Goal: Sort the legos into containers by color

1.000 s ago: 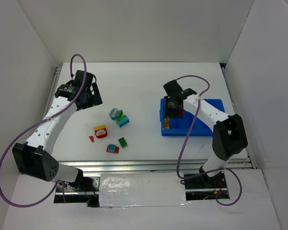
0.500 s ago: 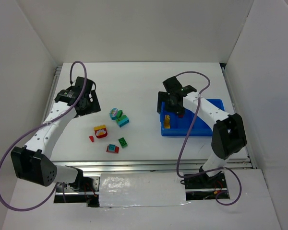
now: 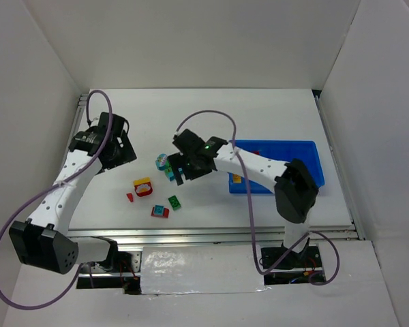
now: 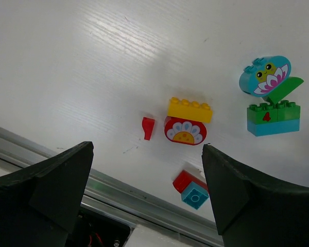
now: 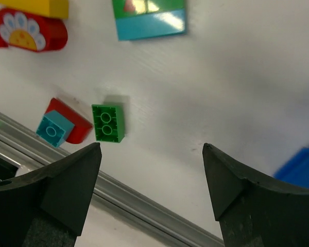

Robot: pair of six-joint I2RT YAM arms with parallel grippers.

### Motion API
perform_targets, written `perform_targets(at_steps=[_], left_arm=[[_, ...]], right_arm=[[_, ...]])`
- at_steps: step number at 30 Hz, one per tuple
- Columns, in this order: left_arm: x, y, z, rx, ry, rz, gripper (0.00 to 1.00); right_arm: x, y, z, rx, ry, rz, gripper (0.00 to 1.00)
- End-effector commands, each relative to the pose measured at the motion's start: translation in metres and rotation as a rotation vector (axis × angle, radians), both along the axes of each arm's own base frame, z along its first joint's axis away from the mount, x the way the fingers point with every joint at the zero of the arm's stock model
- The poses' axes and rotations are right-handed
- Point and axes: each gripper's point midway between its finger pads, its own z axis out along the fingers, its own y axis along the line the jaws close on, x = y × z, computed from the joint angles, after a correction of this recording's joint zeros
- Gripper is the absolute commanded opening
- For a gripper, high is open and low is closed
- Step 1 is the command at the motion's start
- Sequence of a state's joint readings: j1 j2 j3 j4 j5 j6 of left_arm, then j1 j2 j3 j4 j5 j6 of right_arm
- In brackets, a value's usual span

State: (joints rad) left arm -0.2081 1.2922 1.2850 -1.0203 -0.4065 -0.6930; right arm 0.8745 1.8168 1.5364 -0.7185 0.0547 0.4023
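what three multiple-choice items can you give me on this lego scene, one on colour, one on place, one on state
1. What colour is the brick on top of the red flower piece?
A yellow
B teal
C green

2. Where is the small green brick?
A stacked on the flower piece
B on the table beside the red-and-teal piece
C pinched between fingers

3. How do the right fingers stand?
A shut on a brick
B open, nothing between them
C out of view

Answers:
1 A: the left wrist view shows a yellow studded brick sitting on it.
2 B: the right wrist view shows it flat on the table next to that piece.
3 B: a wide gap separates them, with only table showing between.
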Motion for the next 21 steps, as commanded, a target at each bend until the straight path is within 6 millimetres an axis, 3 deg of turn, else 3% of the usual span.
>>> perform_targets(at_steps=[1, 6, 21], left_arm=[[-0.013, 0.008, 0.008, -0.011, -0.036, 0.055, 1.0], [-0.019, 0.004, 0.008, -0.04, -0.045, 0.028, 0.99], [-0.035, 0.0, 0.008, -0.069, -0.063, -0.021, 1.0]], right_arm=[[-0.006, 0.022, -0.013, -0.003, 0.023, 0.052, 0.86], [-0.024, 0.047, -0.036, -0.038, 0.057, 0.131, 0.86], [-0.052, 0.07, -0.072, -0.06, 0.142, 0.184, 0.85]])
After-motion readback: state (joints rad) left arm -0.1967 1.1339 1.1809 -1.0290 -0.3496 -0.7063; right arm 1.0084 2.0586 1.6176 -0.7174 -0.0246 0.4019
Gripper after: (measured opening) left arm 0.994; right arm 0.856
